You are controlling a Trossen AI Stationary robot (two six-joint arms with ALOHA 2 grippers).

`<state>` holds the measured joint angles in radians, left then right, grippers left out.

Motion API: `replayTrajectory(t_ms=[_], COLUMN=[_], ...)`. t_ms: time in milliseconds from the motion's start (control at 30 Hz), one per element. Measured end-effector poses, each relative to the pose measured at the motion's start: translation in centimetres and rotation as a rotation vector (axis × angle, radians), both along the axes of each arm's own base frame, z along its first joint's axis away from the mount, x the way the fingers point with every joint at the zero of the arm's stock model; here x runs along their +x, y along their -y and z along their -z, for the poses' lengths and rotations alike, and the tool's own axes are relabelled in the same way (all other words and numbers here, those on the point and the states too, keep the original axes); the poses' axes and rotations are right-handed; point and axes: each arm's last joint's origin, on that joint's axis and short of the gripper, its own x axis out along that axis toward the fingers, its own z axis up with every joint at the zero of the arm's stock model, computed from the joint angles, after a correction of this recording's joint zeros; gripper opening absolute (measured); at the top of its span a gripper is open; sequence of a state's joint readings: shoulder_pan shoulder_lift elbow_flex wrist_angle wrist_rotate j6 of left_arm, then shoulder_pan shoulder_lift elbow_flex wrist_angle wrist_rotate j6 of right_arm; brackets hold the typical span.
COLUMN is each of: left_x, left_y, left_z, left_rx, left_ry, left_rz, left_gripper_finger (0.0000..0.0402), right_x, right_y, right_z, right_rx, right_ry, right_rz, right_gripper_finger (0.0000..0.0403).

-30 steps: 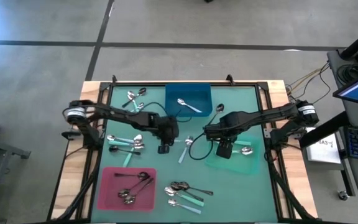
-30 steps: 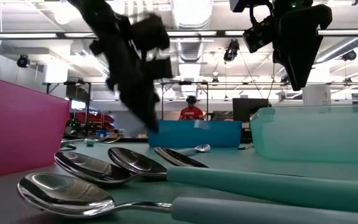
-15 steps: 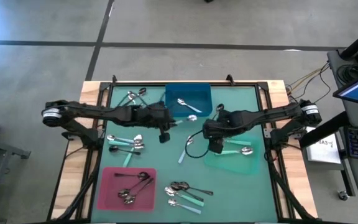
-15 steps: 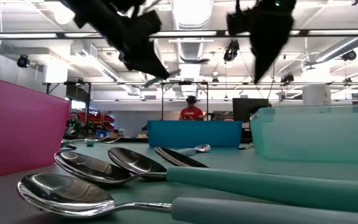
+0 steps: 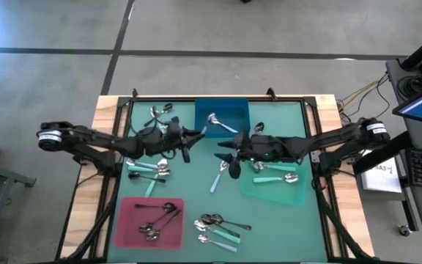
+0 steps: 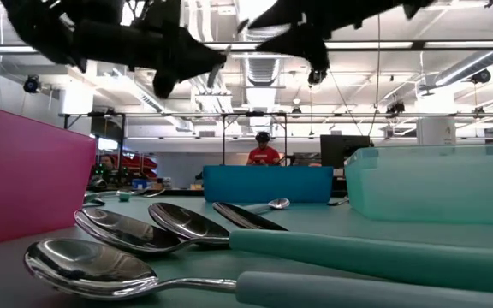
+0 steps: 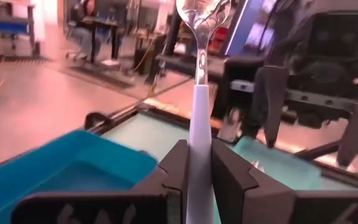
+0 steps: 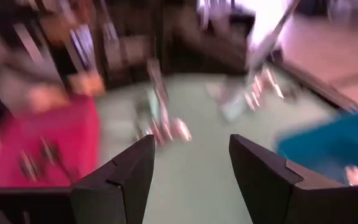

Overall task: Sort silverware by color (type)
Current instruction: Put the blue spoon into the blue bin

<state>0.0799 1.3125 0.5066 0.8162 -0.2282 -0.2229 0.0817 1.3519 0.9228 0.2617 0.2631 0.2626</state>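
Observation:
My left gripper (image 5: 190, 139) is raised over the mat just left of the blue tray (image 5: 240, 110), lying level and shut on a spoon (image 7: 199, 74) that has a pale handle and a shiny bowl. My right gripper (image 5: 226, 149) hovers level over the mat's middle, open, with nothing between its fingers (image 8: 120, 174). One spoon (image 5: 223, 125) lies in the blue tray. Dark-handled spoons (image 5: 156, 216) rest in the pink tray (image 5: 127, 224). Teal-handled spoons (image 5: 277, 176) are in the green tray (image 5: 299, 196). More spoons lie loose on the mat. My left gripper pinches the spoon's pale handle (image 7: 197, 146) between its two fingers (image 7: 174, 168). The fingers lie along the spoon, coming level from the table's left. The spoon is lifted clear and sticks out past the fingertips, its bowl (image 7: 201, 9) pointing toward the blue tray.
Loose spoons lie far left (image 5: 158, 112), left (image 5: 145, 169), centre (image 5: 218, 176), near edge (image 5: 220, 224) and beside the blue tray (image 5: 258, 128). In the low view, spoons (image 6: 135, 231) lie close in front, and a person in red (image 6: 264, 154) stands beyond the table.
My left gripper rose from the mat's centre and swung toward the far side, tipping from pointing down to level, carrying the spoon toward the blue tray. My right gripper left the green tray, moved left to the mat's middle, and also tipped level.

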Motion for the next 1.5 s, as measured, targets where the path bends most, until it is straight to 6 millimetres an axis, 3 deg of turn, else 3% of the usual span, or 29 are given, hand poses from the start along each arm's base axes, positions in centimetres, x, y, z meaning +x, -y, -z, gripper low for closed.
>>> replayTrajectory(t_ms=[200, 600, 867, 1200, 1400, 1500], left_x=[0.5, 3.5, 3.3, 4.5, 4.5, 4.5], left_y=[1.6, 2.4, 2.7, 3.5, 3.4, 3.4], left_z=[0.4, 0.7, 0.4, 0.8, 0.8, 0.8], left_rx=[0.017, 0.006, 0.031, 0.031, 0.031, 0.029], left_ry=[0.064, 0.043, 0.071, 0.052, 0.054, 0.054], left_rz=[0.064, 0.100, 0.120, 0.157, 0.128, 0.129], left_gripper_finger=[0.0028, 0.0028, 0.0028, 0.0028, 0.0030, 0.0057], right_x=[-0.5, 0.6, 0.4, 0.4, 0.5, 0.4], right_y=[1.3, 1.8, 2.2, 2.5, 2.5, 2.5], right_z=[1.3, 2.5, 2.2, 2.1, 2.0, 2.0], right_rx=[0.140, 0.149, 0.128, 0.118, 0.095, 0.084], right_ry=[0.339, 0.297, 0.311, 0.310, 0.307, 0.305], right_rz=[0.050, 0.070, 0.079, 0.081, 0.073, 0.057], right_gripper_finger=[0.0198, 0.0198, 0.0190, 0.0131, 0.0035, 0.0019])
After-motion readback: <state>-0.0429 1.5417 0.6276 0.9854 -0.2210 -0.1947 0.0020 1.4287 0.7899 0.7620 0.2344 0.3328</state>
